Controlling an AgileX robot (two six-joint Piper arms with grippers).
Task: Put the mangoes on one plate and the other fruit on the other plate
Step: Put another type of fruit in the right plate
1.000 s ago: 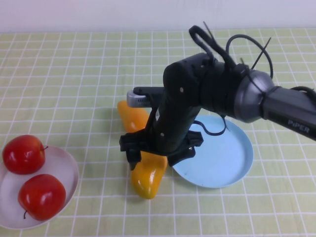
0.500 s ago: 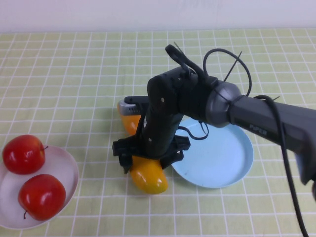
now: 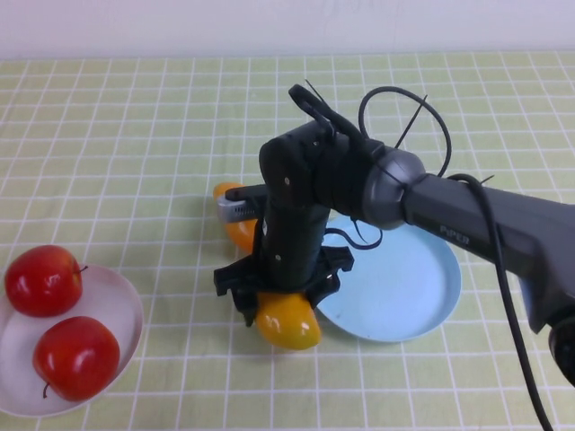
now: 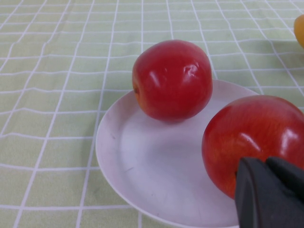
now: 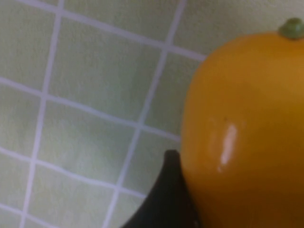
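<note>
Orange-yellow, the nearer mango (image 3: 287,321) now sits between the fingers of the right gripper (image 3: 280,301), which have narrowed around it since a second ago; contact I cannot confirm, though a lift looks close. Behind the gripper lies the second mango (image 3: 237,224); beside it, the blue plate (image 3: 415,301). Both apples (image 3: 75,356) rest on the white plate (image 3: 126,314), in front of which the closed left gripper (image 4: 270,194) hovers. "PiPER" marks the arm.
</note>
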